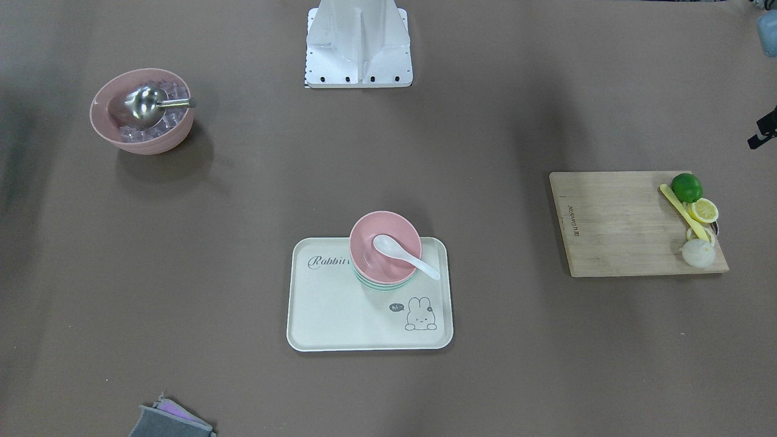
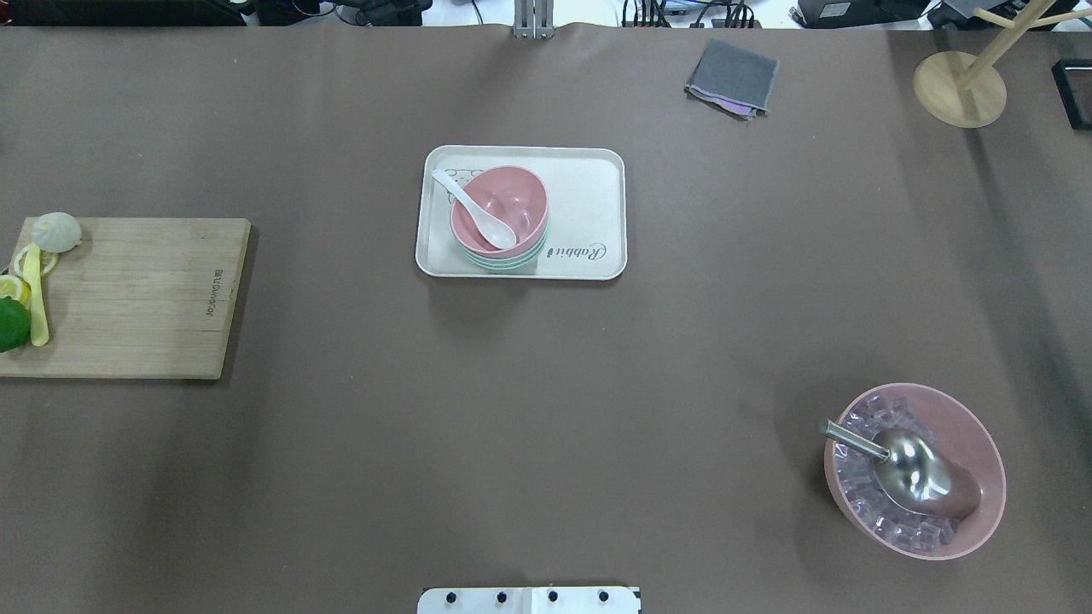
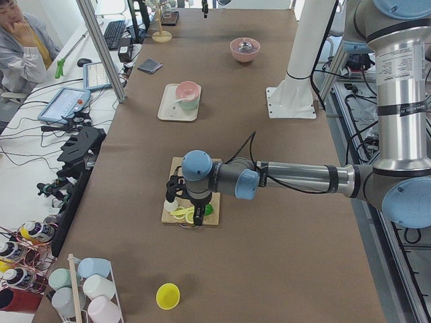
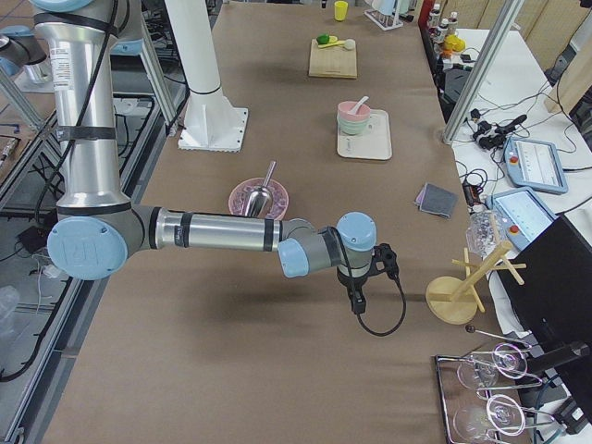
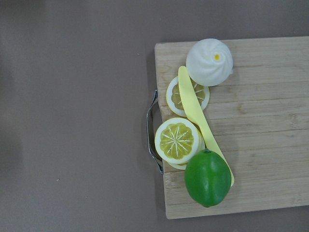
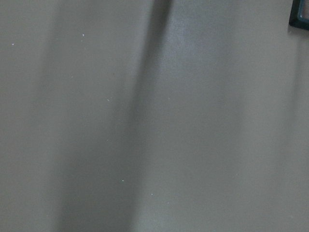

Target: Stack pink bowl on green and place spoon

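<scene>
A cream tray [image 1: 340, 315] sits mid-table. On it the pink bowl [image 1: 388, 227] is nested in the green bowl [image 1: 379, 286], toward the tray's robot-side edge. The white spoon [image 1: 403, 255] lies in the pink bowl, its handle slanting over the rim, away from the robot and toward its left.

Both arms are well apart from the tray. The left gripper [image 3: 195, 214] hangs over the cutting board [image 1: 613, 224], and the right gripper [image 4: 359, 301] over bare table. I cannot tell whether either pincer is spread or closed.

The task looks complete. For any adjustment, the handle favours the left arm.

The tray reads "Rabbit", with "hi" beside a drawn rabbit. The board's stamp is too small to read.
</scene>
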Controlling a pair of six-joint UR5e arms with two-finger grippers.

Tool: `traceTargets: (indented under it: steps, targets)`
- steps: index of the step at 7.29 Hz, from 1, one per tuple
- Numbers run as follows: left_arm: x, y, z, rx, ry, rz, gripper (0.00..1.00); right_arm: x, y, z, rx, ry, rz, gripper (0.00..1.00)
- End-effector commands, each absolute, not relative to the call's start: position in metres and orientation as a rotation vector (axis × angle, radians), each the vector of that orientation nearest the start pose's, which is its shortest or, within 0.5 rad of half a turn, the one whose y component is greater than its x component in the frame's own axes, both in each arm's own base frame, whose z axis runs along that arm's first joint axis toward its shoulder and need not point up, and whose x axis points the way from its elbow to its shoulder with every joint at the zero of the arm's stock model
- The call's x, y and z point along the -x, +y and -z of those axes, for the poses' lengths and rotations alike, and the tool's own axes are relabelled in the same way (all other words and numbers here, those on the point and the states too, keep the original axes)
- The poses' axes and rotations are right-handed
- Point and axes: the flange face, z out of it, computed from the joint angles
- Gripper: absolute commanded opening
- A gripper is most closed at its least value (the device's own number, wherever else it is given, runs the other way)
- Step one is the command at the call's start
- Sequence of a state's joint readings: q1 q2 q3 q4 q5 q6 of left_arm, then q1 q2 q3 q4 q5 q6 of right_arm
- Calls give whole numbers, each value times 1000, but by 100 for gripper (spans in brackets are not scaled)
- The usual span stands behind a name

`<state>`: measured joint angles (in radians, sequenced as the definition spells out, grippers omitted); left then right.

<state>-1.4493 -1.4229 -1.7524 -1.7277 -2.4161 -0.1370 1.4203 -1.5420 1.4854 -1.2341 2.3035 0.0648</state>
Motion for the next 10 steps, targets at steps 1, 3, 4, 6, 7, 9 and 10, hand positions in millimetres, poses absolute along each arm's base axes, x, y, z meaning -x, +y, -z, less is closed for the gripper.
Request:
traceTargets:
  steps: [1,3,4,6,7,9,10]
  targets:
    - [5,-445,-607,-87,865,-74,98,14,-522,-652,-185,-769,186,100]
    - [7,-443,-590,-112,867,-82,98,14,-525,-649,-190,-767,185,100]
    - [7,-443,-590,-112,868,-83,98,14,-525,-648,-191,-768,185,100]
    - [6,-442,-579,-129,882,-93,98,15,-523,-651,-183,-770,180,100]
    - [6,-442,-580,-128,882,-92,98,14,-523,-651,-184,-769,180,100]
    - [7,-439,-582,-129,883,-92,98,15,-526,-648,-190,-768,181,100]
    - [7,-432,-584,-120,881,-89,98,15,-524,-650,-186,-770,180,100]
